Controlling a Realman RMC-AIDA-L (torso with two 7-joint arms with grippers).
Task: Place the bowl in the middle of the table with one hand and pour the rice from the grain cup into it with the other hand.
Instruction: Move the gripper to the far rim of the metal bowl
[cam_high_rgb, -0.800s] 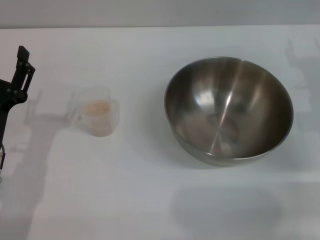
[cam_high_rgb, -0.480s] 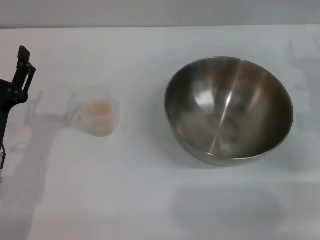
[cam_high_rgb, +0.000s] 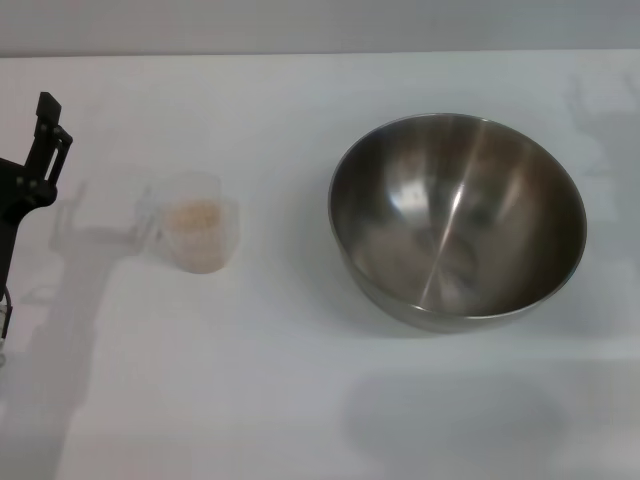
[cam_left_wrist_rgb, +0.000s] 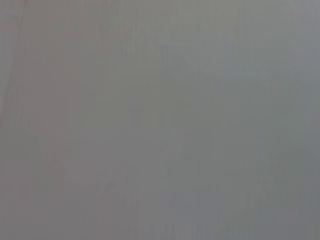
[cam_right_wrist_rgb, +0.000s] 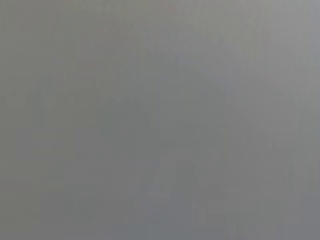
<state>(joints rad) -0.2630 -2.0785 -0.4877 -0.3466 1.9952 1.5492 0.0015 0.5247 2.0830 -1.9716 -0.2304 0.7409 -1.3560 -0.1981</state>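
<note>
The steel bowl (cam_high_rgb: 458, 220) stands empty on the white table (cam_high_rgb: 300, 400), right of the middle. The clear grain cup (cam_high_rgb: 193, 234) stands upright to its left, with pale rice (cam_high_rgb: 195, 214) inside and its small handle toward the left. My left gripper (cam_high_rgb: 30, 170) shows only as a black part at the far left edge, well apart from the cup and holding nothing I can see. My right gripper is out of view. Both wrist views show only plain grey.
The table's far edge (cam_high_rgb: 320, 53) runs along the top of the head view. Faint arm shadows lie on the table at the left and far right.
</note>
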